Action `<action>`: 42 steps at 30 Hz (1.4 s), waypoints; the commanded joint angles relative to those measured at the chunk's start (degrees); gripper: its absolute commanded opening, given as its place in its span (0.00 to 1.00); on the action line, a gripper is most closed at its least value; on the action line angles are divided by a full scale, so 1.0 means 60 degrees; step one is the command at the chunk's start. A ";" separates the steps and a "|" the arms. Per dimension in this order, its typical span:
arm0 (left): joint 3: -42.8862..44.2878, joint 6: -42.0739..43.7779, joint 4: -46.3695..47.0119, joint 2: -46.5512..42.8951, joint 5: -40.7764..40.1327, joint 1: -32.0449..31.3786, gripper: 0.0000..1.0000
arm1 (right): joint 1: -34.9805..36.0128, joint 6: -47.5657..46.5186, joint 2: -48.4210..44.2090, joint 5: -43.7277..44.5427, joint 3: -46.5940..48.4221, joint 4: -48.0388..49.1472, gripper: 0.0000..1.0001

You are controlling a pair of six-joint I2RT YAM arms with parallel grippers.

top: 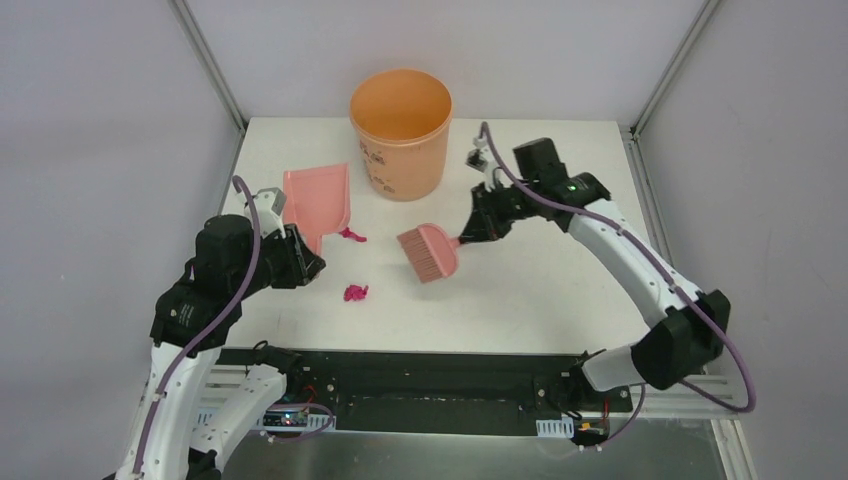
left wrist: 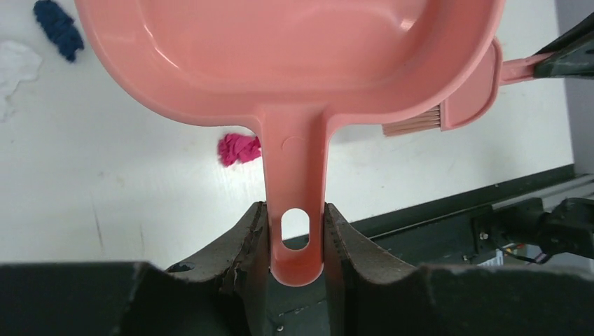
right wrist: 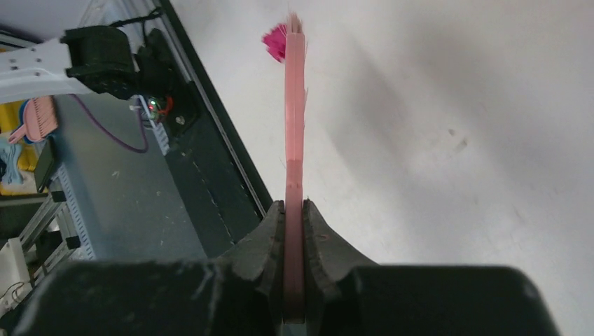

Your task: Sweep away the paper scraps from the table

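My left gripper [top: 303,262] is shut on the handle of the pink dustpan [top: 316,203], which it holds over the left of the white table [top: 540,290]; the left wrist view shows the fingers [left wrist: 249,234] clamping the handle [left wrist: 294,182]. My right gripper [top: 468,233] is shut on the handle of the pink hand brush [top: 430,251], bristles down near the table's middle. One magenta scrap [top: 352,236] lies by the dustpan's edge, another [top: 356,293] nearer the front. The left wrist view shows a magenta scrap [left wrist: 238,149], a dark blue scrap [left wrist: 59,28] and a white scrap [left wrist: 17,63].
An orange bucket [top: 400,130] stands at the back middle of the table, just behind the dustpan and brush. Grey walls and metal posts frame the table. The black base rail [top: 420,375] runs along the near edge.
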 commanded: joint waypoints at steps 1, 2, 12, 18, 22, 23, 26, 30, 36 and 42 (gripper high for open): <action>-0.0326 -0.0617 -0.0575 -0.0695 -0.0890 0.0020 0.00 | 0.1638 0.0937 0.1809 0.0441 0.2394 0.0186 0.00; -0.0304 -0.0890 -0.0741 -0.0789 -0.0864 0.0017 0.00 | 0.1968 0.1266 0.2354 0.0510 0.3082 0.0168 0.00; 0.0371 -0.1561 -0.2900 -0.1784 -0.1560 0.0021 0.00 | 0.3849 0.5169 0.5469 0.2124 0.5043 0.4591 0.00; 0.0511 -0.1445 -0.3131 -0.1815 -0.1656 0.0021 0.00 | 0.4209 0.7506 0.7702 0.3590 0.7810 0.3930 0.00; 0.0333 -0.1390 -0.3040 -0.1706 -0.1636 0.0021 0.00 | 0.4764 0.7725 0.8486 0.4570 0.8918 0.3537 0.00; 0.0307 -0.1386 -0.3005 -0.1666 -0.1580 0.0021 0.00 | 0.4866 0.7738 0.8685 0.4862 0.9288 0.3344 0.00; 0.0330 -0.1346 -0.2954 -0.1550 -0.1504 0.0017 0.00 | 0.5053 0.7574 0.9200 0.5700 1.0286 0.2944 0.00; 0.0303 -0.1327 -0.2901 -0.1539 -0.1607 0.0020 0.00 | 0.5071 0.7489 0.9736 0.6289 1.0841 0.2922 0.00; 0.0154 -0.1400 -0.2747 -0.1443 -0.1365 0.0021 0.00 | 0.5074 0.6798 1.0362 0.7585 1.1176 0.3114 0.00; 0.0126 -0.1378 -0.2747 -0.1486 -0.1300 0.0021 0.00 | 0.4974 0.6914 1.0624 0.7677 1.0862 0.3227 0.00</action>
